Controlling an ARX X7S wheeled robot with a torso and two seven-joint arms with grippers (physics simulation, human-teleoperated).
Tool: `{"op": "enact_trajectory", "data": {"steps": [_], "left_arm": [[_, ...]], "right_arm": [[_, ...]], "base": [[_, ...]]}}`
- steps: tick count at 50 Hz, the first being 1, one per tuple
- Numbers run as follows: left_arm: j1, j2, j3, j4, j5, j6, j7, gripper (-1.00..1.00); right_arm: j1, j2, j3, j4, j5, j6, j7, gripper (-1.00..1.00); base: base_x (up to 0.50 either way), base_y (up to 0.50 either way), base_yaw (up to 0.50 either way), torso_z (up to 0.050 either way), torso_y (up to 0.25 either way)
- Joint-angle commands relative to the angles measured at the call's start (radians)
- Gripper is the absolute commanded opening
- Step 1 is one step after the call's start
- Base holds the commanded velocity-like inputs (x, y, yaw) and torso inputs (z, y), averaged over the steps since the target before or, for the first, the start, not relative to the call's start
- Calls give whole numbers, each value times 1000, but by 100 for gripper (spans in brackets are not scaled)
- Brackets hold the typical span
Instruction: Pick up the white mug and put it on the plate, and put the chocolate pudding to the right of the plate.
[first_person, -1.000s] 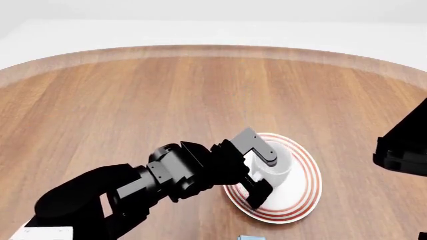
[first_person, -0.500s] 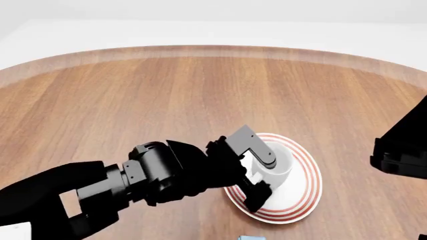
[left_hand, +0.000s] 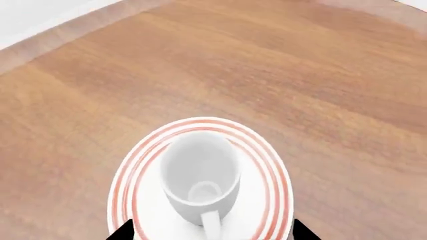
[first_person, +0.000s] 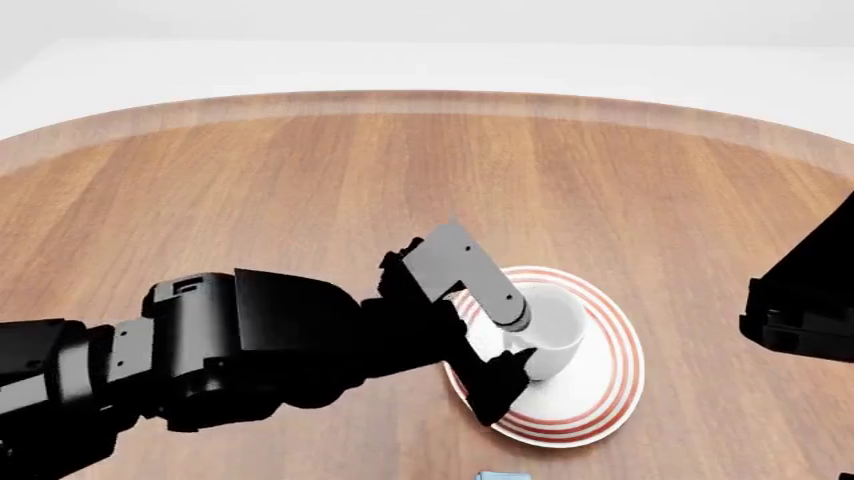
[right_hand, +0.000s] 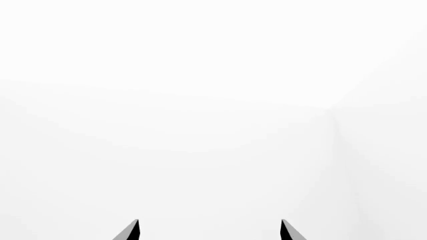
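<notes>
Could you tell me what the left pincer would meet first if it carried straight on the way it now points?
Most likely the white mug, handle first. It stands on the plate, centred between the open left pincer tips in the wrist view. Depth there is hard to judge.

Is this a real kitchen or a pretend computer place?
Probably a pretend, computer-made place: a smooth round wooden table in blank white surroundings, holding a red-ringed plate with a white mug on it and a small blue object.
</notes>
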Motion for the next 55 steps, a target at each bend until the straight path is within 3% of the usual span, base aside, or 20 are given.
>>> {"op": "enact_trajectory", "data": {"steps": [1, 24, 34, 43, 55], "left_arm": [[-42, -118, -105, 195, -49, 39, -41, 100], [6, -389, -343, 295, -123, 313, -90, 100], [43, -504, -417, 344, 20, 430, -289, 100], [78, -535, -450, 299, 100, 492, -421, 100], [92, -559, -447, 288, 191, 469, -560, 100]], "right_arm": [[-2, -13, 17, -8, -14, 5, -19, 100], [-1, -8, 11, -7, -13, 8, -14, 100], [-3, -5, 11, -13, -11, 11, -11, 100], [-2, -5, 7, -9, -13, 9, -9, 100], [1, -4, -3, -6, -21, 12, -7, 100]], "base": [[0, 0, 0, 0, 0], [0, 0, 0, 0, 0], [0, 0, 0, 0, 0], [0, 0, 0, 0, 0], [0, 0, 0, 0, 0]]}}
